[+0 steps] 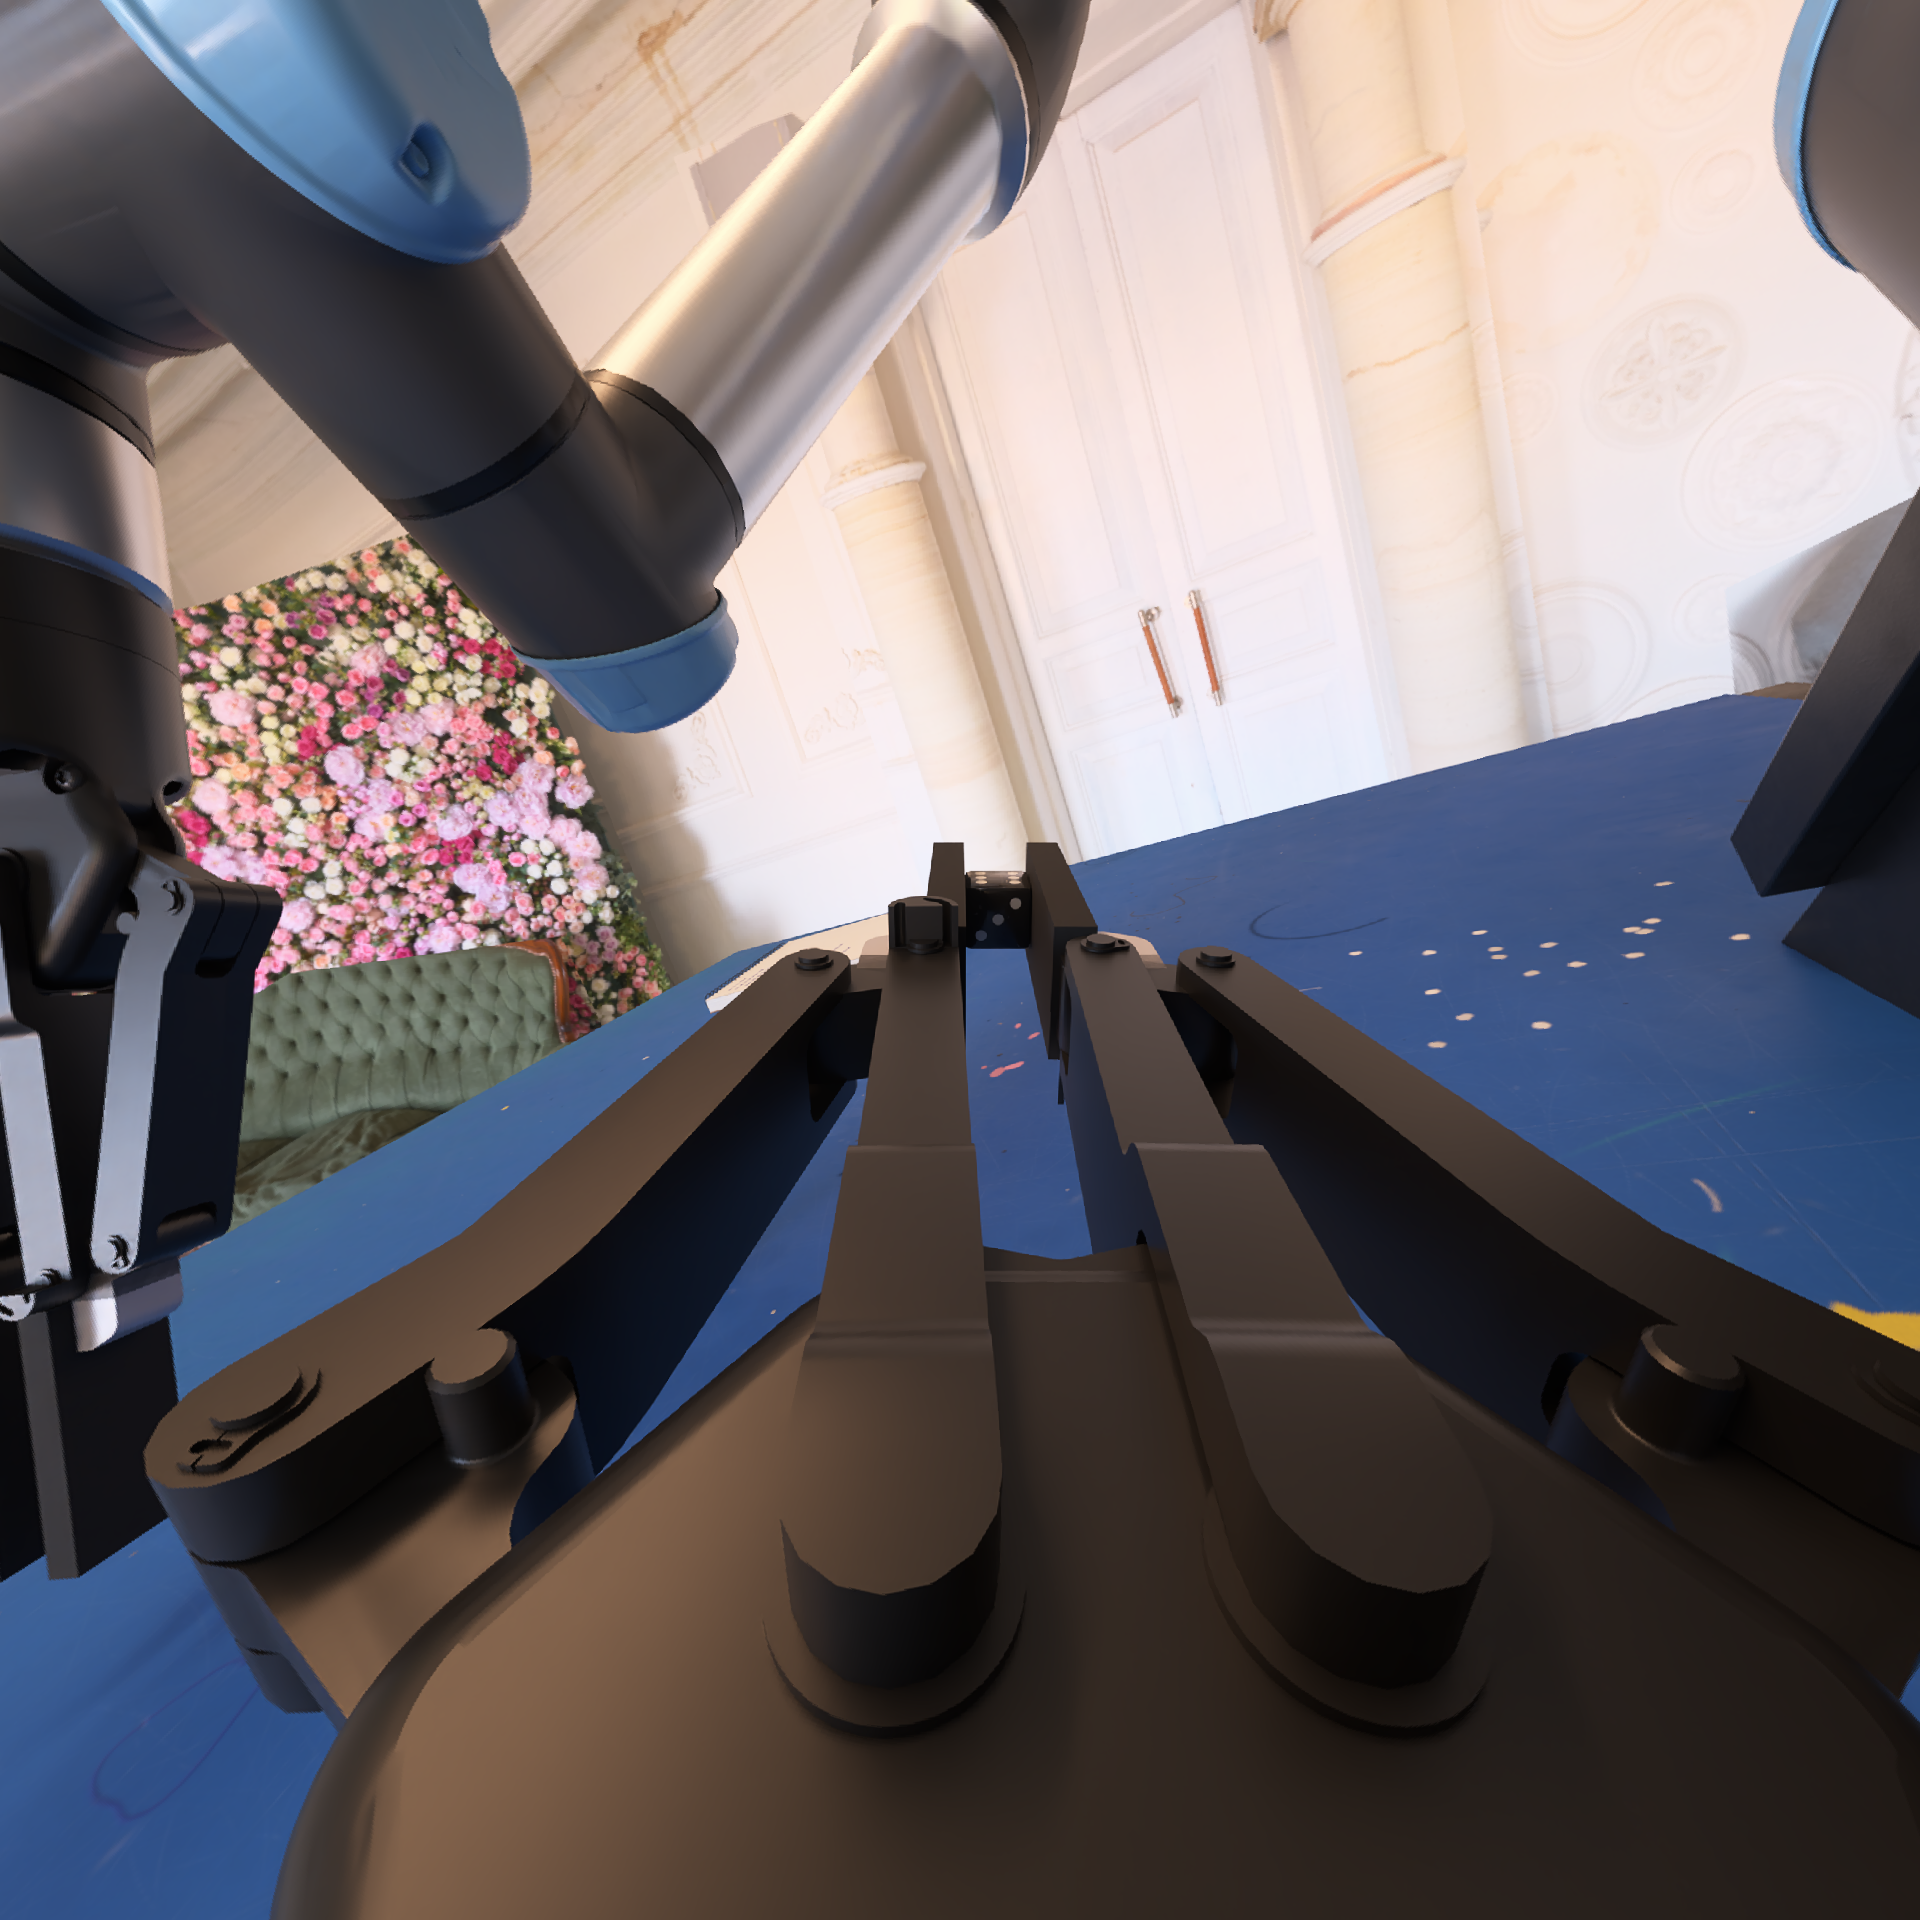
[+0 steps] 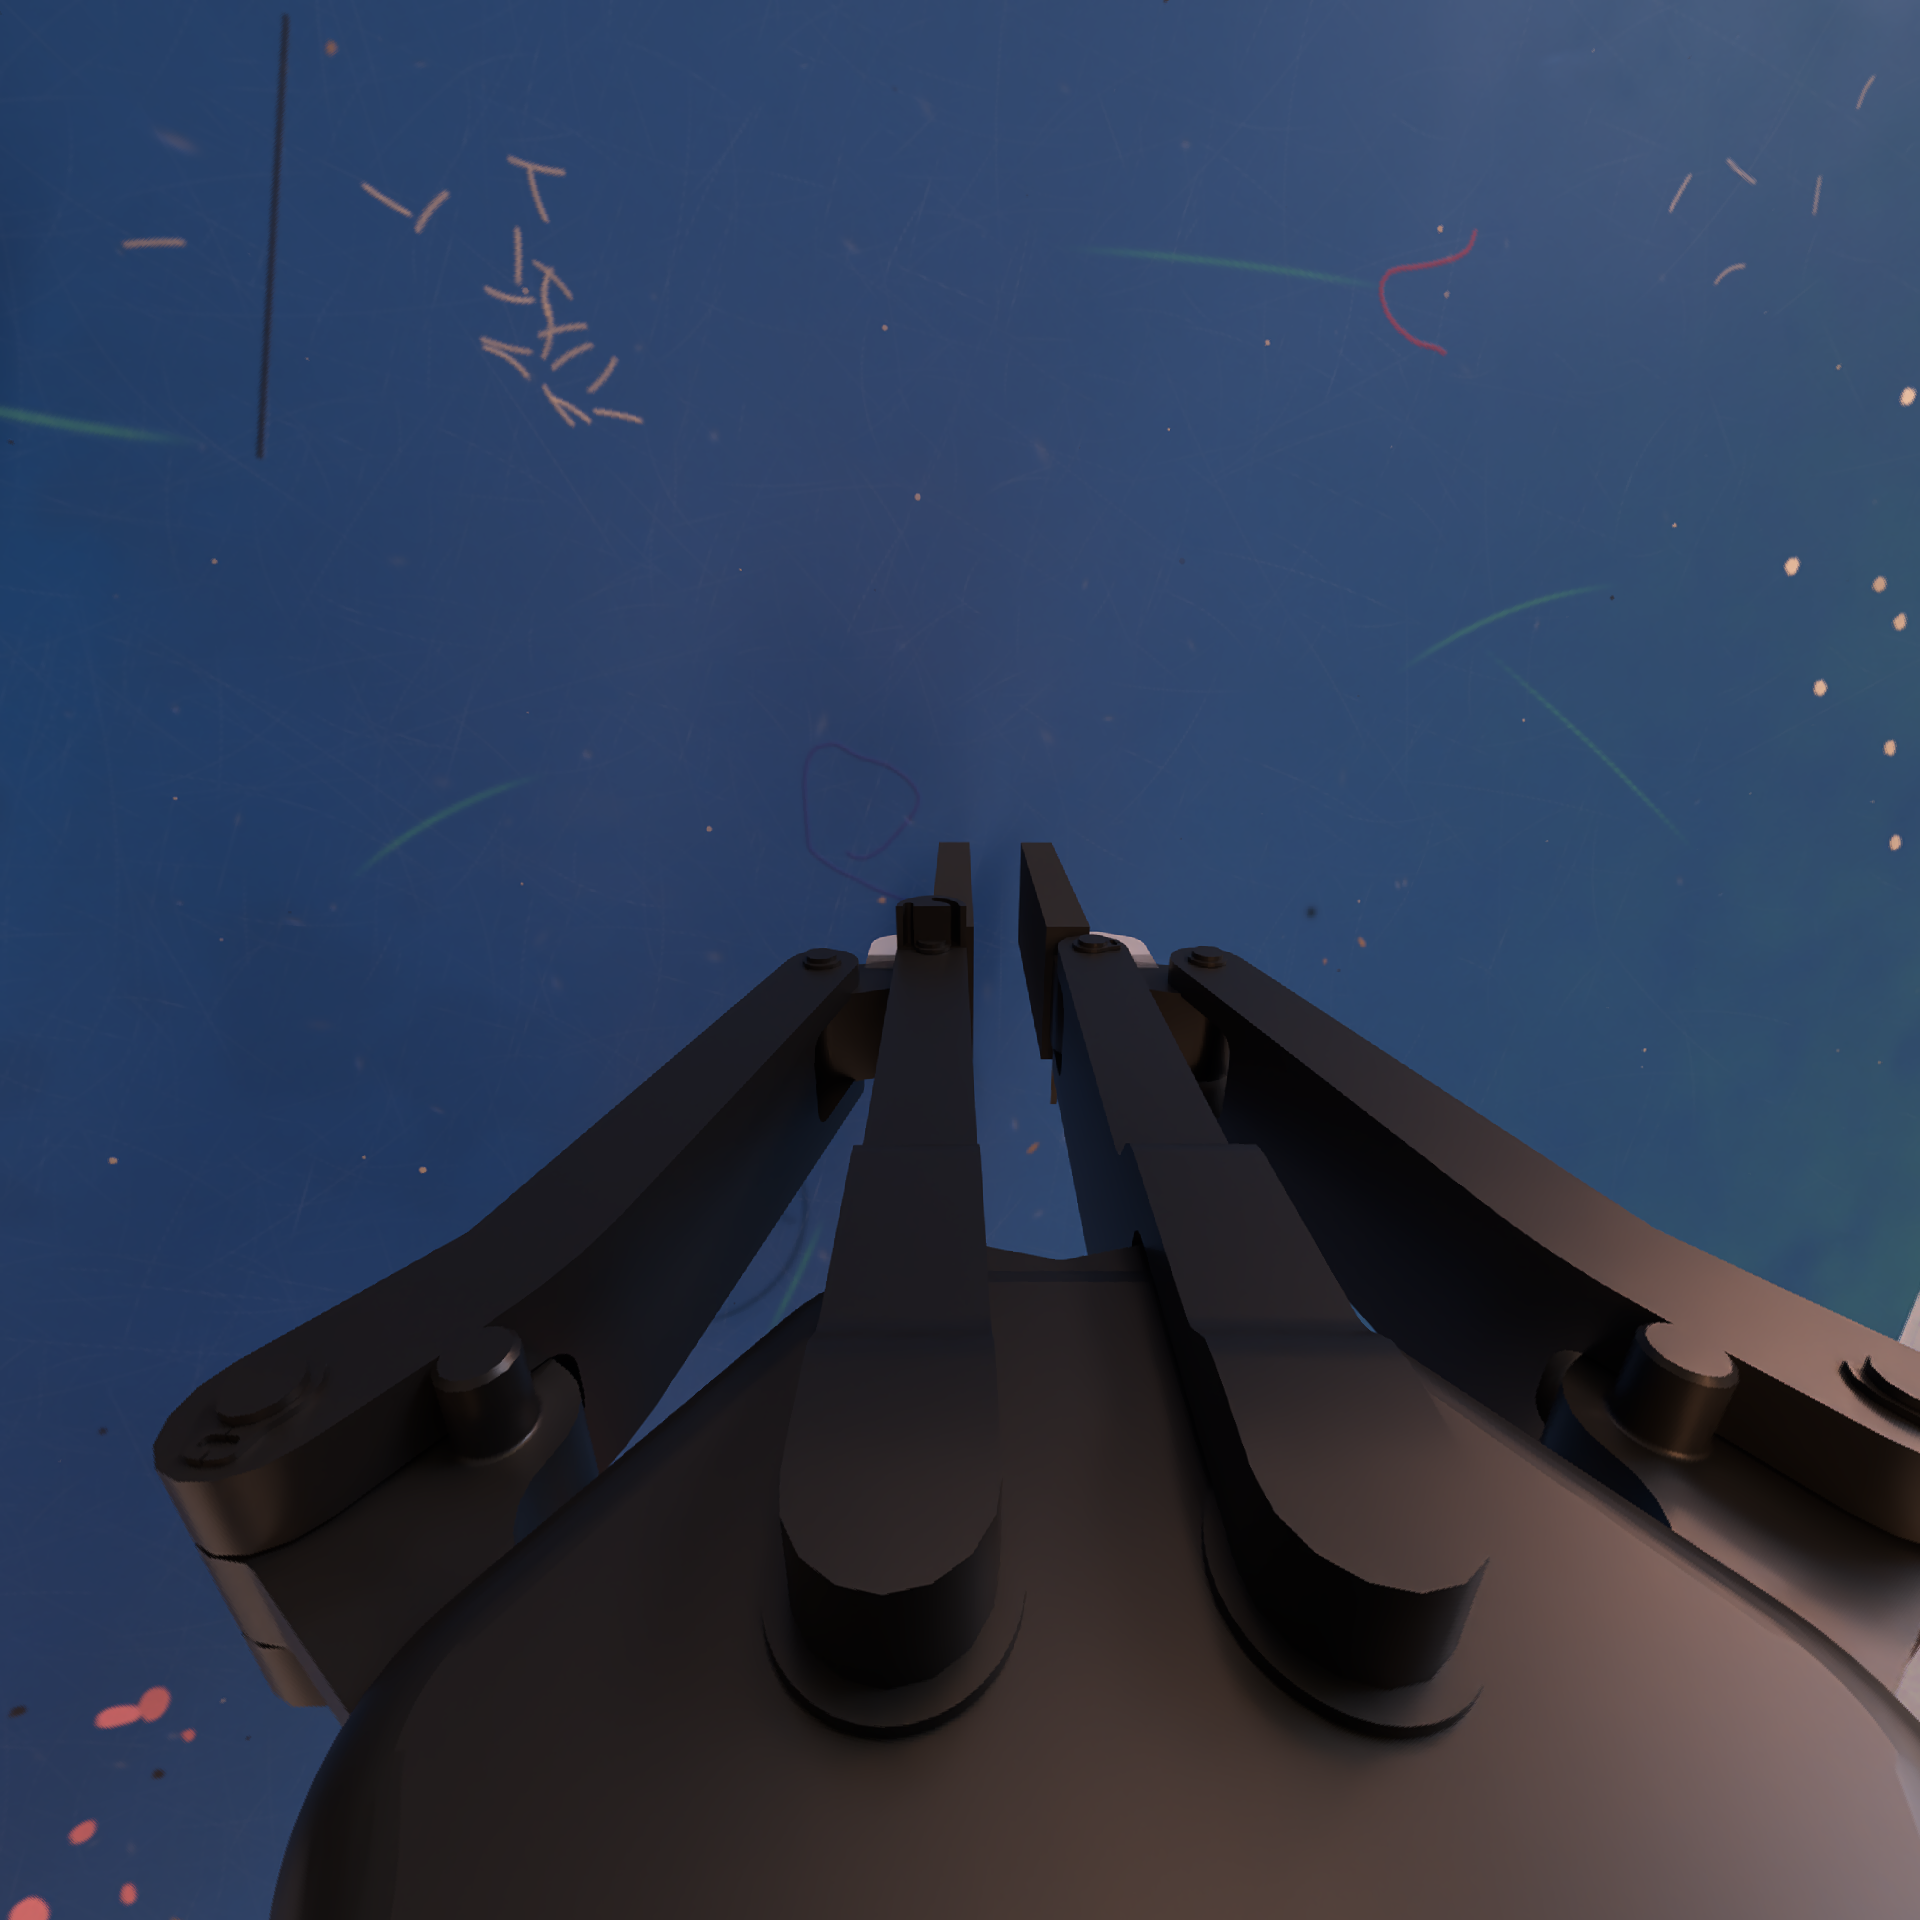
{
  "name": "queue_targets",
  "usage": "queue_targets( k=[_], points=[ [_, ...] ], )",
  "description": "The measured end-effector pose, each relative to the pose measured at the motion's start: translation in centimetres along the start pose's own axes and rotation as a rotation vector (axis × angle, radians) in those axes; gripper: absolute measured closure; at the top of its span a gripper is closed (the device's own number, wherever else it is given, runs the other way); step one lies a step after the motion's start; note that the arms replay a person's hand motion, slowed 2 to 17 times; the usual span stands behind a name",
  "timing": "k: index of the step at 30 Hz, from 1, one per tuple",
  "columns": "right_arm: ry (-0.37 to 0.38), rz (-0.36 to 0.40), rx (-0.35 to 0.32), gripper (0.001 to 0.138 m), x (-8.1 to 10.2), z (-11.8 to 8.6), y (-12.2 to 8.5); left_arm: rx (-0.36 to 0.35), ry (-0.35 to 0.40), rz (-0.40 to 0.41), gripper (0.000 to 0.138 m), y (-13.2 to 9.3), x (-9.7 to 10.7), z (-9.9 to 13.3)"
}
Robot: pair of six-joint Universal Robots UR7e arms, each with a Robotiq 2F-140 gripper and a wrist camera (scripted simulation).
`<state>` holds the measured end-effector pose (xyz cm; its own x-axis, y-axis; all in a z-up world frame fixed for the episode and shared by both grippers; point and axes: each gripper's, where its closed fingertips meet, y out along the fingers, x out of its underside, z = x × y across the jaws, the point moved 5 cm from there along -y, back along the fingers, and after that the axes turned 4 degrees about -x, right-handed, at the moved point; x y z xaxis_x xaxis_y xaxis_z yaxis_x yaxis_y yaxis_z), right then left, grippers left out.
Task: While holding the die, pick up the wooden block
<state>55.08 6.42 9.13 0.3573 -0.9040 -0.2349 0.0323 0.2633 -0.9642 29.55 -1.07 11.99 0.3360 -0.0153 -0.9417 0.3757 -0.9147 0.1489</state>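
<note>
My left gripper (image 1: 996, 883) is shut on a small black die (image 1: 997, 910) with white pips, held between the fingertips a little above the blue table (image 1: 1455, 1039). My right gripper (image 2: 996, 883) points down at the blue table (image 2: 1039, 520); its jaws stand almost together with a narrow gap, and nothing shows between them. It also shows at the left edge of the left wrist view (image 1: 62, 1351), pointing down near the table. No wooden block shows in either view.
The right arm's links (image 1: 520, 364) cross above the table at upper left. A dark pedestal (image 1: 1849, 779) stands at the right. A yellow object (image 1: 1886, 1325) peeks in at the right edge. The table's far edge (image 1: 1351, 800) runs behind the die.
</note>
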Motion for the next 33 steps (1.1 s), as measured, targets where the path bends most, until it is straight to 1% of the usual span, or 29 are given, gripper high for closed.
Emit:
queue_targets(
  k=[24,30,33],
  points=[
    [0.006,0.015,0.017,0.127,0.0,-0.4,-0.8,0.001,-0.009,0.000,0.123,0.0,0.0,0.0],
    [0.013,-0.010,0.045,0.128,0.3,-0.3,-1.1,0.000,-0.014,0.000,0.123,0.0,0.1,-0.1],
    [0.013,-0.018,0.048,0.128,0.4,-0.3,-1.2,-0.001,-0.020,0.000,0.123,-0.1,0.1,-0.1]
  ],
)
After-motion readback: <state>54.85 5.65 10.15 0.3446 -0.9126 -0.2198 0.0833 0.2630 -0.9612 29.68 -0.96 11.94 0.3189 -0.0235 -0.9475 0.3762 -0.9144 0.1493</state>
